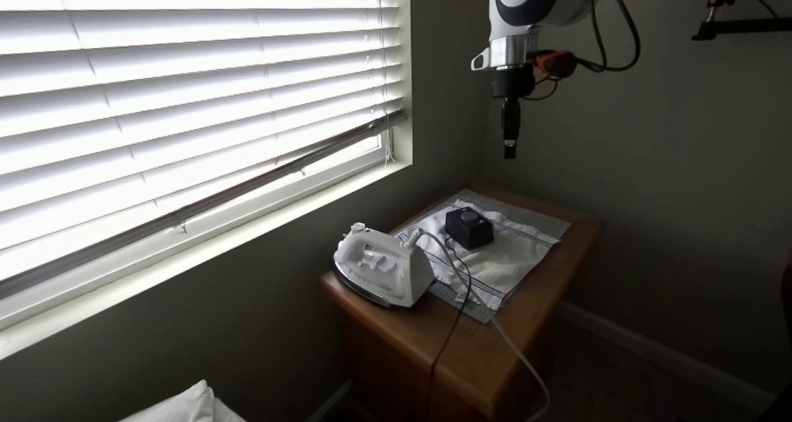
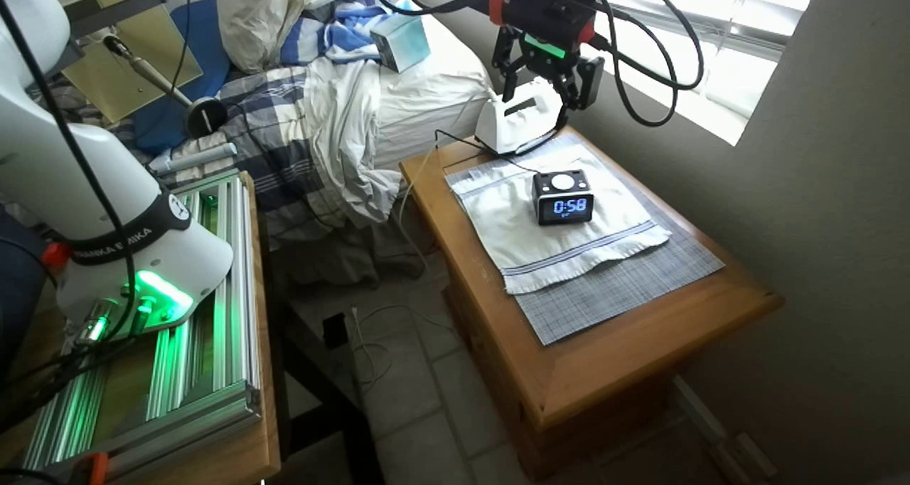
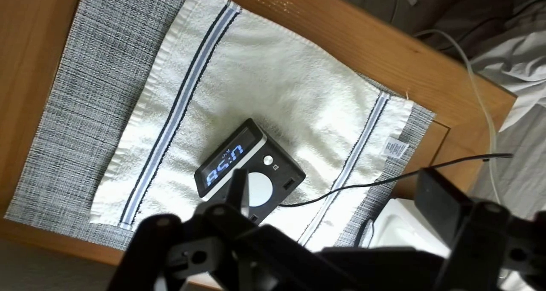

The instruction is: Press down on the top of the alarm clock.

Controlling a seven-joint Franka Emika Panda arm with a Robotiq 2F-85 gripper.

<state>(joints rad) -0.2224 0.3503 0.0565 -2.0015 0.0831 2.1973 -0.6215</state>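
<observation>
The gripper [image 3: 335, 190] hangs over the table [image 2: 625, 344], spread and empty. In the wrist view, at the gripper's nine o'clock, lies the clock [image 3: 256, 168] on a towel [image 3: 281, 77]; at four, the iron [image 3: 403, 229]. Pressing one-sidedly while spread could tip the clock.

Below my end effector [image 2: 546, 94], the alarm clock [image 2: 561, 181] reads "0:58" in blue digits on its display [image 2: 571, 208], with a smaller mark beneath that I can't make out; my wrist view has the digits upside down, and a tiny square sign [image 3: 275, 167] next to a button [image 3: 268, 160]. Well apart from my end effector, the black band [image 2: 106, 246] round my arm [image 2: 57, 193] says "FRANKA EMIKA", partly covered. Also below it, the towel [image 3: 290, 77] has a tag [image 3: 395, 147] with print too small to read.
</observation>
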